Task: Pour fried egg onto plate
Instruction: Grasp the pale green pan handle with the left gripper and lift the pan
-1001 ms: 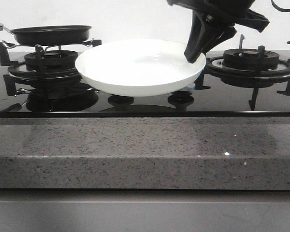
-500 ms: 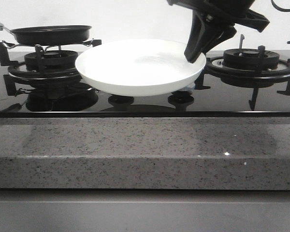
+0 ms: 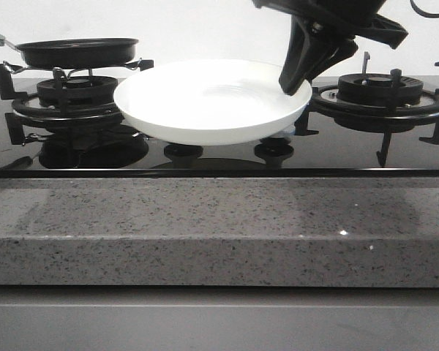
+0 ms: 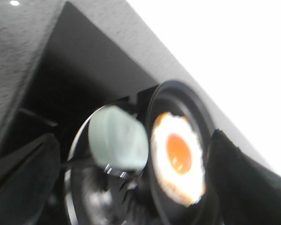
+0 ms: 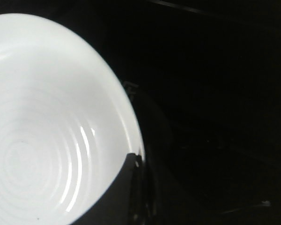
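The plate (image 3: pixel 205 102) is a plain white dish held level, a little above the black glass hob. My right gripper (image 3: pixel 296 84) is shut on its right rim. In the right wrist view the plate (image 5: pixel 47 131) fills the left side, and the gripper (image 5: pixel 136 161) has one finger (image 5: pixel 117 197) lying over the rim. The fried egg (image 4: pixel 178 157), white with an orange yolk, lies in the black frying pan (image 4: pixel 178 86). The pan (image 3: pixel 77 51) sits on the left burner. My left gripper (image 4: pixel 131 187) is open, and the pan's pale green handle (image 4: pixel 117 143) is just ahead of it. It is out of the front view.
The left burner grate (image 3: pixel 66 102) carries the pan, and the right burner grate (image 3: pixel 380 95) stands just right of the plate. Two hob knobs (image 3: pixel 274 150) sit under the plate. A grey stone counter edge (image 3: pixel 219 227) runs along the front.
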